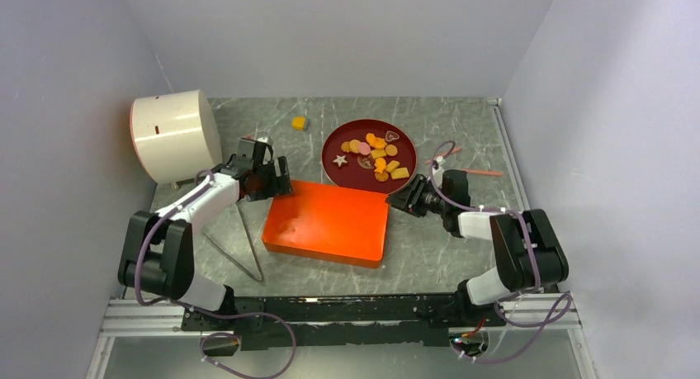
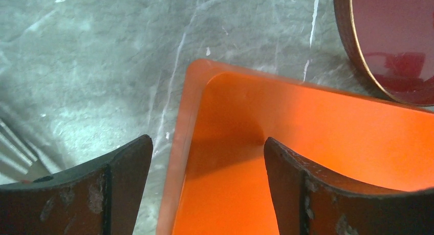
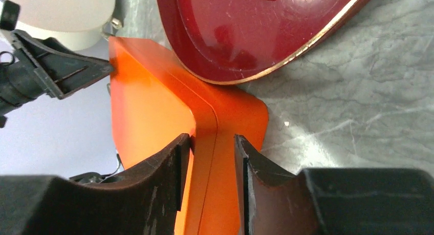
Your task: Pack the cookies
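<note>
Cookies (image 1: 376,156) lie in a loose heap on a dark red round plate (image 1: 332,166), just beyond the right gripper (image 1: 399,199) and off to its left. They are mostly orange and yellow pieces, with a pink one (image 1: 364,149), a white star (image 1: 339,160) and a dark one (image 1: 391,135) near the plate's far rim. One yellow block (image 1: 299,123) sits apart on the bench (image 1: 462,255), beyond the left gripper (image 1: 276,181) and a little to its right.

Between the two grippers lies a closed orange rectangular box (image 1: 330,222), its far edge touching or just under the plate's near rim. The left gripper is at the box's far left corner with its jaws spread wide. One finger (image 2: 123,173) hangs outside over the bench and the other finger (image 2: 286,178) is over the box's top. The wall runs between them, touching neither. The part of the top seen there is plain orange.

The right gripper is at the box's far right corner, its jaws set narrowly on either side of the edge. The fingers sit very close against the orange wall, but I cannot tell whether they actually pinch it.

A white drum-shaped container (image 1: 175,134) lies on its side beyond the left gripper and to its left, against the wall. A thin bent wire piece (image 1: 248,251) rests on the bench on the near side of the left gripper, beside the box. A pinkish stick (image 1: 483,172) lies to the right of the right gripper.
</note>
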Robot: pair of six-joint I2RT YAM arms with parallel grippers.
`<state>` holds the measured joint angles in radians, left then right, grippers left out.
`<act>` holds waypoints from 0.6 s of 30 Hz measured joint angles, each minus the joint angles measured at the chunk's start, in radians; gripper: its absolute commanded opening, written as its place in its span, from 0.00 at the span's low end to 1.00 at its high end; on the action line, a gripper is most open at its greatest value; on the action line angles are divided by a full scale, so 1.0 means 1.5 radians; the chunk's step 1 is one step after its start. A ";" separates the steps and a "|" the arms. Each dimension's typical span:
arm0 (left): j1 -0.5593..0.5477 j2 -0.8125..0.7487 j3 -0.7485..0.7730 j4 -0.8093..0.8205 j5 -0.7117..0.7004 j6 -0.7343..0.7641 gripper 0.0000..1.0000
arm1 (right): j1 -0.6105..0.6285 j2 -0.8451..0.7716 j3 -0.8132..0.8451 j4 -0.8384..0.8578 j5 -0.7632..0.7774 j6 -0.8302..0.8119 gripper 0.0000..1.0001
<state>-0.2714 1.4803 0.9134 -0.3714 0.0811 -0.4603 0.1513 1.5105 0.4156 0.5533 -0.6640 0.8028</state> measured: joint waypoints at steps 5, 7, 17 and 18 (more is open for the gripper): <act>0.000 -0.051 0.000 -0.046 -0.023 0.004 0.84 | 0.001 -0.075 0.008 -0.127 0.023 -0.036 0.53; 0.000 -0.077 0.000 -0.060 -0.030 0.005 0.83 | 0.001 -0.122 0.008 -0.170 0.023 -0.045 0.55; 0.000 -0.223 -0.093 -0.126 -0.032 0.000 0.78 | 0.008 -0.327 -0.014 -0.326 -0.017 -0.087 0.57; 0.000 -0.234 -0.106 -0.134 -0.031 -0.001 0.78 | 0.008 -0.342 -0.021 -0.343 -0.021 -0.089 0.57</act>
<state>-0.2714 1.1290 0.7551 -0.5720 0.0349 -0.4614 0.1635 0.9974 0.3840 0.0395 -0.6949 0.6693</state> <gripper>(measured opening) 0.789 0.567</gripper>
